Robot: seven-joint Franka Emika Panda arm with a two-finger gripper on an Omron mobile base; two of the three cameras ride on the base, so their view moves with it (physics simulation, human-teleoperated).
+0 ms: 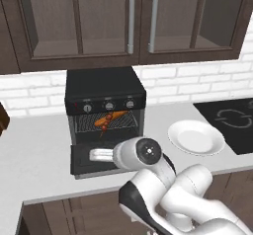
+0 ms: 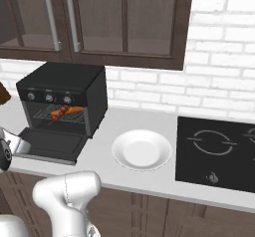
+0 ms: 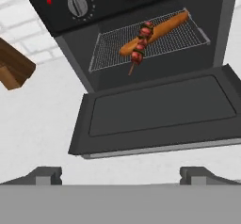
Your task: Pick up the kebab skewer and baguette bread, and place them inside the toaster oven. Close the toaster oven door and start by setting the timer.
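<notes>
Folded low before the toaster oven [image 1: 105, 98], gripper [image 3: 120, 176] aimed at the dropped toaster oven door [image 3: 160, 112], fingers [image 3: 44, 175] spread wide and empty, short of the door's front edge. On the wire rack [image 3: 113, 46] inside: baguette bread [image 3: 162, 28], kebab skewer [image 3: 140, 46] lying across it. From the right base view, a white plate [image 2: 142, 150] beside the oven, cooktop [image 2: 216, 154] beyond it. From the hand view, a red light [image 3: 49, 2] beside a knob [image 3: 77, 4].

White brick wall [image 2: 219, 81], dark wood glass-front cabinets [image 1: 123, 21] with metal handles, pale grey counter [image 1: 39, 155], black cooktop [image 2: 219, 154], dark lower cabinets [image 2: 164, 216].
</notes>
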